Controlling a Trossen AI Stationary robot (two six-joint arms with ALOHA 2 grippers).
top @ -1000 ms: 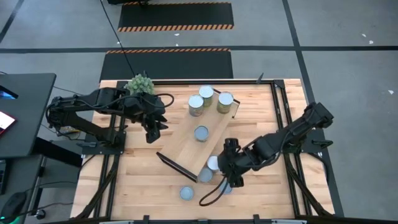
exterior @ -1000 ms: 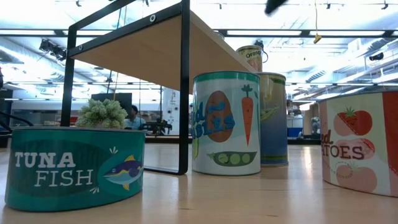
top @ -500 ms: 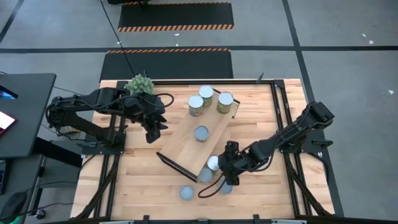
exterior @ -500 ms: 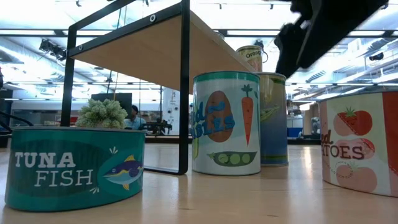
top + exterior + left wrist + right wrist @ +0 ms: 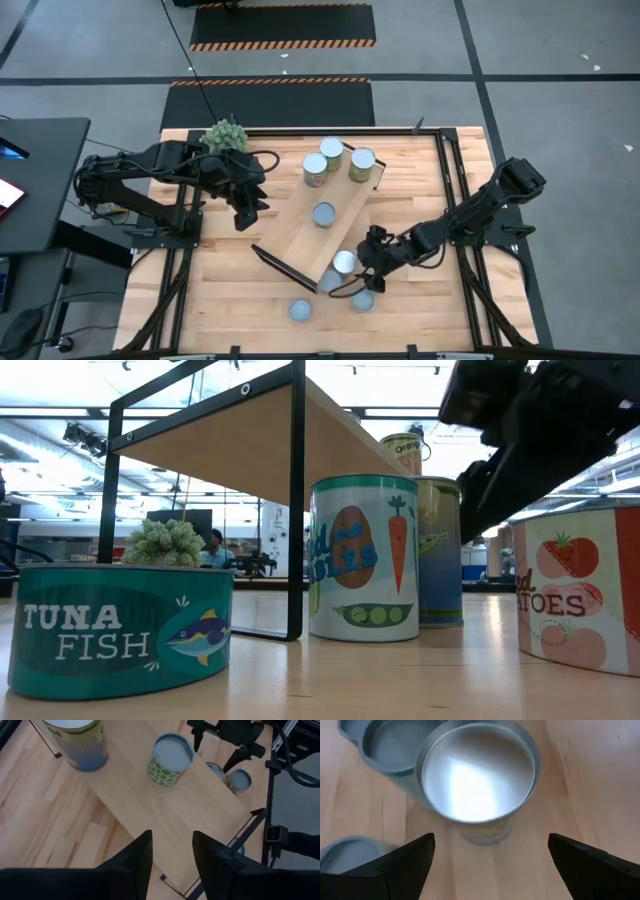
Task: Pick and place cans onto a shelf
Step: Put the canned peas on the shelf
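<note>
At about 5 o'clock on the table we see the right gripper (image 5: 372, 262) spread wide, grasping nothing, just above a can (image 5: 479, 785) beside the shelf (image 5: 300, 245). Farther, one can (image 5: 324, 214) stands mid-shelf, three cans (image 5: 332, 148) at 12 o'clock. The left gripper (image 5: 172, 852), at 10 o'clock, stands partly apart, holding nothing.

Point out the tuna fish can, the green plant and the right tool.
tuna fish can (image 5: 120, 628), low view, on its teal label.
green plant (image 5: 225, 135), high view, middle of the foliage.
right tool (image 5: 490, 855), right wrist view, midway between its open fingertips.
</note>
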